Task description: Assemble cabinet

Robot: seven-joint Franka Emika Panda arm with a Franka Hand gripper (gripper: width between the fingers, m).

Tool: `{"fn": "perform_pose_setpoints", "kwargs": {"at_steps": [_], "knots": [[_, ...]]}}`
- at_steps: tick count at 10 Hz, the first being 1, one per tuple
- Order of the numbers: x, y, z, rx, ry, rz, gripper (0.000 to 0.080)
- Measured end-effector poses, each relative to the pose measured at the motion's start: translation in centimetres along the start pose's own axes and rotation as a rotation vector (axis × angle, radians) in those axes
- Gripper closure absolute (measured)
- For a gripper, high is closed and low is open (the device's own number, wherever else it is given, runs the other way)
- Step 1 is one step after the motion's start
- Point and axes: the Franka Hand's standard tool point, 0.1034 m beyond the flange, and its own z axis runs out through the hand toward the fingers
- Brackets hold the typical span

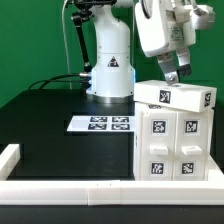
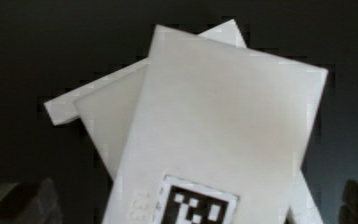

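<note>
Cabinet [image 1: 177, 135] on the table, directly beneath the hand [image 1: 175, 72].

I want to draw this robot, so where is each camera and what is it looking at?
Exterior view: off the arm, looking across the black table at the large white box-shaped plastic cabinet; it shows the white arm and its gripper above the cabinet.
Wrist view: on the wrist, looking along the gripper at white tagged panels; dark fingertips show at the edge.
Both see the cabinet.
</note>
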Motion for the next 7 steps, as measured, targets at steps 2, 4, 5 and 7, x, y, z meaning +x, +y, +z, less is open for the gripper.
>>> {"fn": "perform_pose_setpoints", "kwargs": {"at_steps": [2,4,5,7], "knots": [[0.03,0.06,0.07,-0.006,0.002,-0.055,0.0002],[-0.14,0.08,-0.17,-0.052,0.004,-0.385,0.0002],[-0.28,-0.07,-0.14,-0.06,0.003,-0.552,0.0002],[-0.46,-0.36,-0.06,-0.094,-0.017,-0.772,0.0002]]}}
